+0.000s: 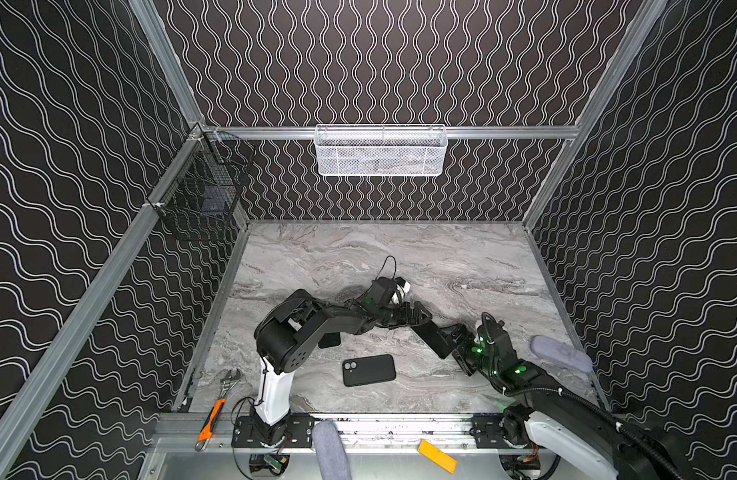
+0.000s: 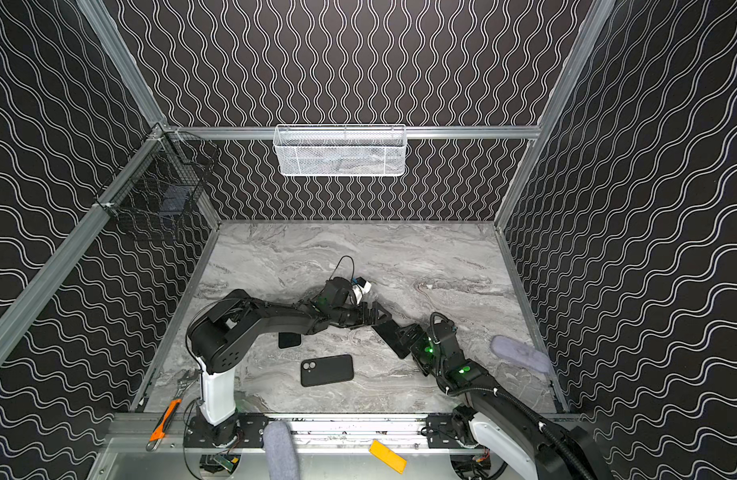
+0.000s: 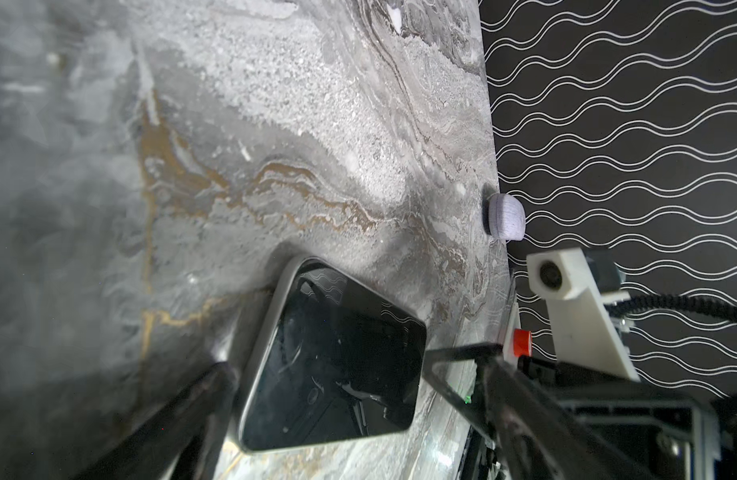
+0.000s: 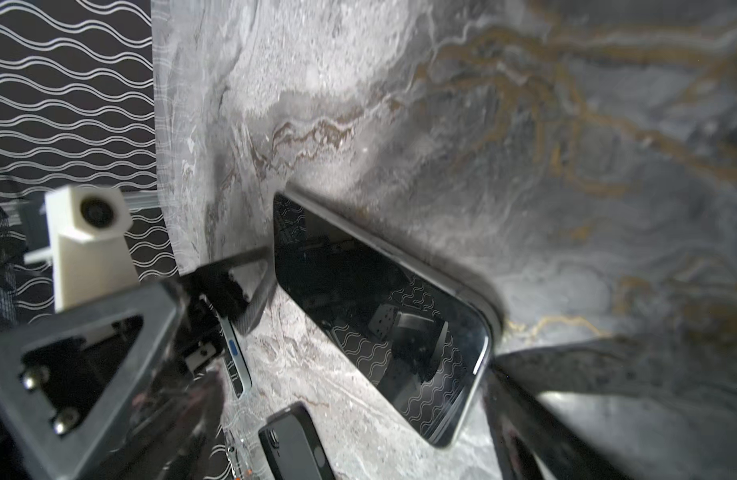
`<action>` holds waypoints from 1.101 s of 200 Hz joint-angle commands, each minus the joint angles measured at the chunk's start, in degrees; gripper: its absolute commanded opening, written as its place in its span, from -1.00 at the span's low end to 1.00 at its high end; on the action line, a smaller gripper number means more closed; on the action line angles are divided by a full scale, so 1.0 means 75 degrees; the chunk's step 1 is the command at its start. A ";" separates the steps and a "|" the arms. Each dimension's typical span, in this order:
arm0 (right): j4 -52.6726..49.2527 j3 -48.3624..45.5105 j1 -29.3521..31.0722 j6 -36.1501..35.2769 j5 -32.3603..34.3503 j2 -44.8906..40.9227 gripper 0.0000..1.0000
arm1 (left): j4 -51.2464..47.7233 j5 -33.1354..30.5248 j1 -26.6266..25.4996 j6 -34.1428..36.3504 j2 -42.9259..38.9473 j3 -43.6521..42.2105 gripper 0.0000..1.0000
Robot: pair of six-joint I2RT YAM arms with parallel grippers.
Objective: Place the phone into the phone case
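Phone point(image 1: 431, 338) lay screen-up at frame centre, flanked by left gripper point(image 1: 419, 318) and right gripper point(image 1: 452, 337), both fully released, presumably aligning for pickup toward phone case point(image 1: 369, 370).

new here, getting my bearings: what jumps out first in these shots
The left hand and right hand meet in the middle, both open around a glossy black phone, screen up. Nearer the front, the black case lies flat, alone. A white basket hangs at the back.
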 commanded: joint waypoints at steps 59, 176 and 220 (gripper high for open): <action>0.0659 0.0817 -0.0789 -0.1204 -0.1135 0.1801 0.99 | 0.0073 -0.0067 -0.0076 -0.0207 -0.0768 -0.0594 0.97; 0.0683 0.2244 -0.1377 -0.2264 -0.2092 0.3843 0.99 | -0.0101 -0.0344 -0.0209 -0.0218 -0.1512 -0.1000 0.95; 0.0707 0.2210 -0.1428 -0.2319 -0.2093 0.3974 0.99 | -0.0102 -0.0324 -0.0158 -0.0215 -0.1486 -0.0920 0.65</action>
